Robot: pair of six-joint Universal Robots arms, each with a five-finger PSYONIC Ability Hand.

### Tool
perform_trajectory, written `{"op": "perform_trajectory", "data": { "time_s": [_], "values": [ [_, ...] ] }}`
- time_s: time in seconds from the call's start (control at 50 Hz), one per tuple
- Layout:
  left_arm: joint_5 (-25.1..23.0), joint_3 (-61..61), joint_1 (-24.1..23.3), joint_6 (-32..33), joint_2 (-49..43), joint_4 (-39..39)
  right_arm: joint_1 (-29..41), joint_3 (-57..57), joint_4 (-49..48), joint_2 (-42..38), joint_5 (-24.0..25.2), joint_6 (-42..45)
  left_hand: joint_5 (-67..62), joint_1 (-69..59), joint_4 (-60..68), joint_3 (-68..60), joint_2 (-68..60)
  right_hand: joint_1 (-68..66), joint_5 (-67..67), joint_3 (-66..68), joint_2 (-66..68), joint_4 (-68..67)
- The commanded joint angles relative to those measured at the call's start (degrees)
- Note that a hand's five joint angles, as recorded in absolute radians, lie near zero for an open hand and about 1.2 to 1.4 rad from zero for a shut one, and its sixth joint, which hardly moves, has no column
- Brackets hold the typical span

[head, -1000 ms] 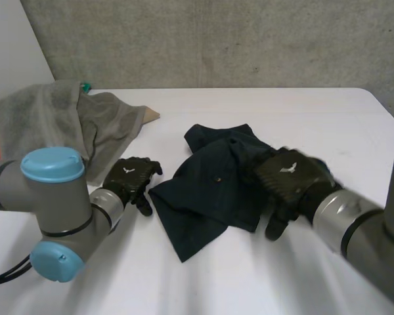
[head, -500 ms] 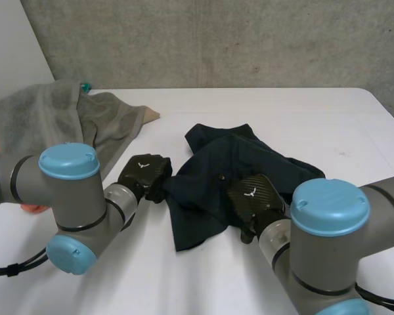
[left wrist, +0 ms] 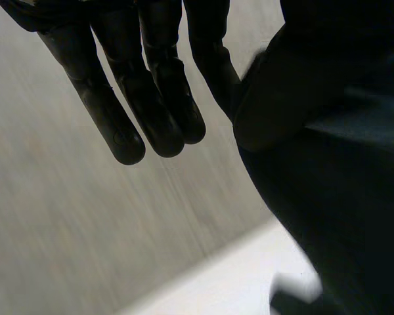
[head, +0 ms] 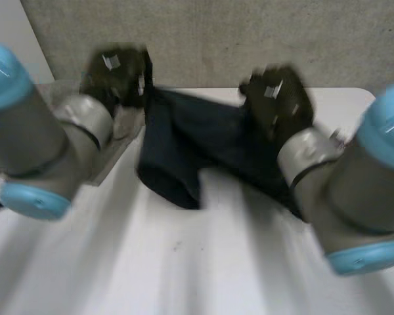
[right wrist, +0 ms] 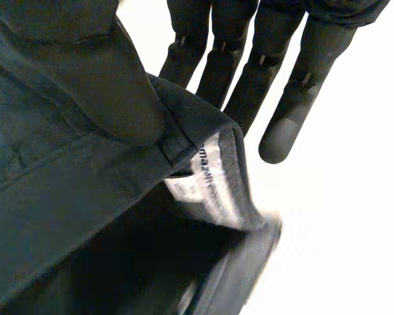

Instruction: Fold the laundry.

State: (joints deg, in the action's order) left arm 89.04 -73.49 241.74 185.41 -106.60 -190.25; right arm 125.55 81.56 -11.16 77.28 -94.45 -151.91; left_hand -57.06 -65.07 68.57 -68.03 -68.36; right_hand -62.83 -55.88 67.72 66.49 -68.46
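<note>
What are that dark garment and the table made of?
The garment looks like matte navy woven cloth, perhaps cotton; it hangs limp, with a stitched hem and a sewn-in white label. The table has a smooth, plain white top, likely laminate or plastic; I can't tell which.

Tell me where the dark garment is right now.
In the head view the dark garment hangs above the white table, stretched between the left hand and the right hand, each pinching its upper edge.
</note>
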Motion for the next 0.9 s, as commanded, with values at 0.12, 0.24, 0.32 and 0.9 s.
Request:
{"op": "perform_trajectory", "data": {
  "time_s": [0.12,0.24,0.32,0.9],
  "values": [
    [0.16,17.41,-0.30,-2.60,16.58,5.94,-4.08,-25.55,21.53,14.11,5.15,-7.52,-12.94,-14.93,11.43,-11.97,-11.64,-17.17,-14.12,12.28,13.51,-11.54],
    [-0.19,19.88,0.05,-2.51,20.64,6.12,-4.26,-28.56,22.59,18.08,5.33,-8.23,-12.94,-14.93,11.43,-11.97,-11.64,-17.17,-14.12,12.28,13.51,-11.54],
    [-0.45,19.62,0.58,-2.51,20.30,6.29,-4.35,-27.95,22.94,17.91,5.15,-9.46,-12.94,-14.93,11.43,-11.97,-11.64,-17.17,-14.12,12.28,13.51,-11.54],
    [-0.45,-13.43,0.23,-15.60,3.33,13.32,-12.17,-7.20,16.00,5.78,6.65,-16.93,52.81,50.82,-54.32,53.78,54.10,-17.17,-14.12,12.28,13.51,-11.54]
  ]
}}
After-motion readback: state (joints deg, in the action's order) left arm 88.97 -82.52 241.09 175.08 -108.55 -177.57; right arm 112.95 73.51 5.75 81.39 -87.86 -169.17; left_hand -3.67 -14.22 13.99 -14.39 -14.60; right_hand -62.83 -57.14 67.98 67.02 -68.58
